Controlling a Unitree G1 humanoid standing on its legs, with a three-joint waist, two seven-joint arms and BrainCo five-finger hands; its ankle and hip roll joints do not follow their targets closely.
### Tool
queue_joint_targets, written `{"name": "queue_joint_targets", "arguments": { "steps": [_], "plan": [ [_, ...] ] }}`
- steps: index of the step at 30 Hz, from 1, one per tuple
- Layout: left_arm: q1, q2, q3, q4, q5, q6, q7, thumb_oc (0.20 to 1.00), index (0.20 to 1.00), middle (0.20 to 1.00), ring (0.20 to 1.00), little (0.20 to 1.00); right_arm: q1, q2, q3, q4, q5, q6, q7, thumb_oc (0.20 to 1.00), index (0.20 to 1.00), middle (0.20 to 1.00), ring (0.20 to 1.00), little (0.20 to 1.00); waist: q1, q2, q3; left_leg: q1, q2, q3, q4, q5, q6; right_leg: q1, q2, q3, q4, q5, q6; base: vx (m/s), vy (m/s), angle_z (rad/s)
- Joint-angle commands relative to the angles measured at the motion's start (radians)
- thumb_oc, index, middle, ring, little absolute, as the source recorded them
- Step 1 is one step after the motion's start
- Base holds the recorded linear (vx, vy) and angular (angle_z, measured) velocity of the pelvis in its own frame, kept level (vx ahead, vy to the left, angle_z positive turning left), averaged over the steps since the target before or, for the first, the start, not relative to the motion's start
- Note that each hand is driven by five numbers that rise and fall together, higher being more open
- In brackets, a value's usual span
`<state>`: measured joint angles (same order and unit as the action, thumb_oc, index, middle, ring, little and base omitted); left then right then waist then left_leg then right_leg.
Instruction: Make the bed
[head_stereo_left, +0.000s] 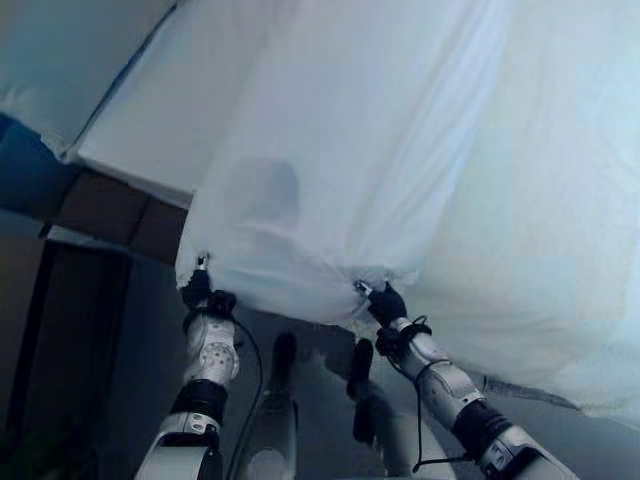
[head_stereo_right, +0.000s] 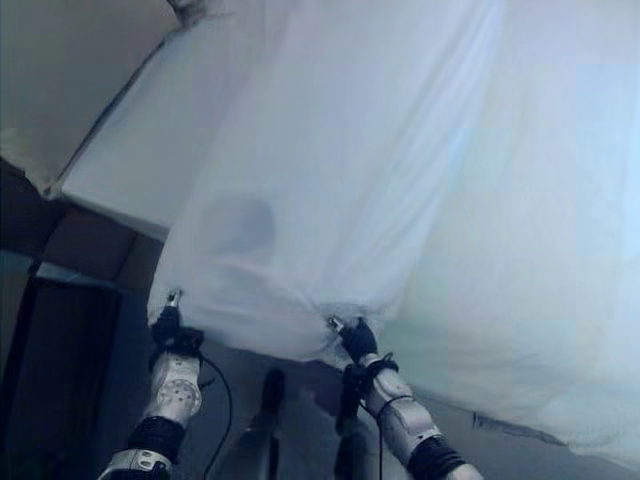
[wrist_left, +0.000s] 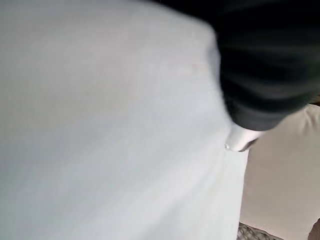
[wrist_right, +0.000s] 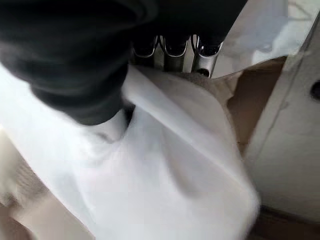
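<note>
White sheet (head_stereo_left: 380, 150), near edge lifted by both hands.
Right hand (head_stereo_left: 387, 303): fingers (wrist_right: 172, 47) curled round bunched cloth at the edge. Left hand (head_stereo_left: 197, 287): clamped on the edge further left, fingers mostly hidden in fabric. Sheet billows up and far-right over the mattress (head_stereo_left: 150, 140), whose left corner lies bare.

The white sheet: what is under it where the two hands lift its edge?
Below the lifted edge of the white sheet there is dark floor. The left hand and right hand grip the hem. The mattress continues under the sheet, hidden.
</note>
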<state>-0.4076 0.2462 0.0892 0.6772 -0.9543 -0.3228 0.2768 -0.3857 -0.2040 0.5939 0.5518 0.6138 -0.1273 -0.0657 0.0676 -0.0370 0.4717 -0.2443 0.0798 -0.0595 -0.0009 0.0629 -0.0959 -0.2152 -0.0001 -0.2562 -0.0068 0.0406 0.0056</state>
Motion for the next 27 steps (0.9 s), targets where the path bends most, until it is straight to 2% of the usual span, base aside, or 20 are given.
{"name": "queue_joint_targets", "arguments": {
  "steps": [1,6,9,12,13,15,16,17,20,22,25,27],
  "plan": [
    [-0.028,0.173,0.051,0.022,0.067,-0.094,0.117,1.000,1.000,1.000,1.000,1.000,-0.010,0.070,0.093,0.029,-0.154,0.045,-0.029,1.000,1.000,1.000,1.000,1.000,0.054,-0.060,0.031,-0.050,-0.106,0.016,-0.068,0.049,0.025,-0.055,-0.043,0.026,0.012,0.017,0.090,-0.03,0.008,0.19],
    [-0.045,0.188,0.062,0.002,0.110,-0.118,0.169,1.000,1.000,1.000,1.000,1.000,-0.077,0.051,0.154,-0.014,-0.213,0.036,0.022,1.000,1.000,1.000,1.000,1.000,0.059,-0.064,0.048,-0.089,-0.107,0.034,-0.051,0.045,0.026,-0.089,-0.040,0.044,0.001,0.031,0.095,0.00,0.018,0.01],
    [-0.045,0.179,0.067,0.007,0.110,-0.122,0.184,1.000,1.000,1.000,1.000,1.000,-0.075,0.038,0.155,-0.005,-0.273,0.037,0.013,1.000,1.000,1.000,1.000,1.000,0.050,-0.065,0.048,-0.100,-0.107,0.045,-0.052,0.042,0.028,-0.104,-0.042,0.050,-0.001,0.032,0.097,0.00,0.009,-0.01],
    [-0.052,0.179,0.073,0.019,0.122,-0.117,0.205,1.000,1.000,1.000,1.000,1.000,-0.049,0.020,0.123,0.013,-0.325,0.031,-0.037,1.000,1.000,1.000,1.000,1.000,0.037,-0.066,0.048,-0.110,-0.107,0.052,-0.052,0.041,0.031,-0.116,-0.042,0.054,-0.002,0.034,0.100,0.00,0.028,-0.08],
    [-0.052,0.181,0.079,0.013,0.137,-0.117,0.225,1.000,1.000,1.000,1.000,1.000,-0.005,0.014,0.077,0.049,-0.330,0.026,-0.067,1.000,1.000,1.000,1.000,1.000,0.026,-0.064,0.048,-0.118,-0.108,0.057,-0.052,0.039,0.033,-0.127,-0.043,0.056,-0.002,0.037,0.101,0.00,0.033,-0.15],
    [-0.046,0.180,0.088,0.011,0.148,-0.120,0.240,1.000,1.000,1.000,1.000,1.000,0.065,0.022,-0.021,0.108,-0.240,0.006,-0.097,1.000,1.000,1.000,1.000,1.000,0.010,-0.060,0.048,-0.122,-0.111,0.063,-0.049,0.034,0.037,-0.136,-0.045,0.059,0.000,0.038,0.103,0.00,0.042,-0.07],
    [-0.047,0.180,0.088,0.011,0.148,-0.120,0.240,1.000,1.000,1.000,1.000,1.000,0.064,0.022,-0.021,0.108,-0.240,0.006,-0.097,1.000,1.000,1.000,1.000,1.000,0.010,-0.060,0.048,-0.123,-0.111,0.063,-0.048,0.035,0.037,-0.137,-0.045,0.059,0.000,0.038,0.103,-0.02,0.048,-0.05],
    [-0.031,0.170,0.094,-0.004,0.157,-0.129,0.248,1.000,1.000,1.000,1.000,1.000,0.120,0.041,-0.122,0.139,-0.079,-0.033,-0.091,1.000,1.000,1.000,1.000,1.000,-0.005,-0.053,0.048,-0.131,-0.114,0.066,-0.044,0.031,0.040,-0.145,-0.048,0.065,0.001,0.037,0.103,0.01,0.036,-0.07],
    [-0.012,0.148,0.085,-0.016,0.156,-0.130,0.238,1.000,1.000,1.000,1.000,1.000,0.161,0.071,-0.256,0.175,0.220,-0.088,-0.064,1.000,1.000,1.000,1.000,1.000,-0.023,-0.042,0.048,-0.137,-0.118,0.074,-0.039,0.022,0.044,-0.155,-0.053,0.073,0.003,0.035,0.104,0.00,0.042,-0.02],
    [-0.013,0.145,0.086,-0.008,0.144,-0.131,0.227,1.000,1.000,1.000,1.000,1.000,0.174,0.089,-0.317,0.169,0.409,-0.108,-0.009,1.000,1.000,1.000,1.000,1.000,-0.034,-0.037,0.048,-0.148,-0.121,0.081,-0.037,0.024,0.045,-0.168,-0.056,0.078,0.002,0.043,0.105,0.00,0.044,-0.08],
    [-0.009,0.133,0.084,0.018,0.117,-0.123,0.206,1.000,1.000,1.000,1.000,1.000,0.187,0.110,-0.391,0.165,0.620,-0.128,0.049,1.000,1.000,1.000,1.000,1.000,-0.048,-0.033,0.048,-0.152,-0.124,0.098,-0.034,0.022,0.048,-0.180,-0.055,0.094,-0.002,0.052,0.108,0.00,0.051,-0.15],
    [-0.001,0.128,0.080,0.034,0.101,-0.116,0.196,1.000,1.000,1.000,1.000,1.000,0.198,0.113,-0.415,0.171,0.676,-0.136,0.053,1.000,1.000,1.000,1.000,1.000,-0.052,-0.030,0.048,-0.146,-0.125,0.111,-0.035,0.013,0.050,-0.180,-0.053,0.104,-0.002,0.051,0.111,0.02,0.047,-0.23]
  ]
}}
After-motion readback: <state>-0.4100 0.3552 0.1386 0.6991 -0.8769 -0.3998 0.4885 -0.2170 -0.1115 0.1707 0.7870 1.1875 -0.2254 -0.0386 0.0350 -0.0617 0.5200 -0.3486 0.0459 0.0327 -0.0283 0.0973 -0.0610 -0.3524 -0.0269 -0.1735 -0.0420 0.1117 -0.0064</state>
